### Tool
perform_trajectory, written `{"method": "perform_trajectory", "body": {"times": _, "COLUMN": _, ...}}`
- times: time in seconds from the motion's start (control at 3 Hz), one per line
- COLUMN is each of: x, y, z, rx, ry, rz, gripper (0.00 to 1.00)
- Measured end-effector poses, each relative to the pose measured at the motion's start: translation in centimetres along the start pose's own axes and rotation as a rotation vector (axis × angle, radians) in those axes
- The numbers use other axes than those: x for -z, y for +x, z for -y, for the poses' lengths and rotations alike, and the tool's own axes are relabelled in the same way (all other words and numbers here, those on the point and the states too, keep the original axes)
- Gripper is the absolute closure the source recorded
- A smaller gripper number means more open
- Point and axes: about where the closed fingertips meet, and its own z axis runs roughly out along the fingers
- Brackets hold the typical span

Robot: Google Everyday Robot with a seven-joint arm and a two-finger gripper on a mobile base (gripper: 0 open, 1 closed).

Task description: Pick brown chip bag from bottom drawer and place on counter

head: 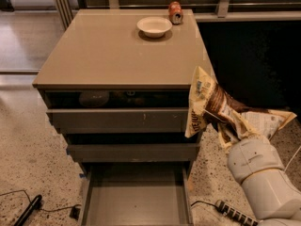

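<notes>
The brown chip bag hangs in the air beside the cabinet's right side, its cream top corner level with the counter edge. My gripper is shut on the bag's dark middle, mostly hidden by it, with the white arm below and to the right. The bottom drawer is pulled out and holds nothing.
A white bowl and an orange can stand at the counter's far edge. The two upper drawers are partly open. A ribbed cable and a black cord lie on the speckled floor.
</notes>
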Motion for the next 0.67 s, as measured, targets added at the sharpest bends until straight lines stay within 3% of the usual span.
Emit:
{"method": "perform_trajectory", "body": {"times": 0.33, "x": -0.5, "y": -2.0, "z": -0.7, "rx": -0.004, "ry": -0.024, "rz": 0.047, "gripper": 1.00}}
{"method": "perform_trajectory", "body": {"times": 0.67, "x": -2.3, "y": -8.3, "z": -4.0, "rx": 0.008, "ry": -0.109, "rz": 0.152, "gripper": 1.00}}
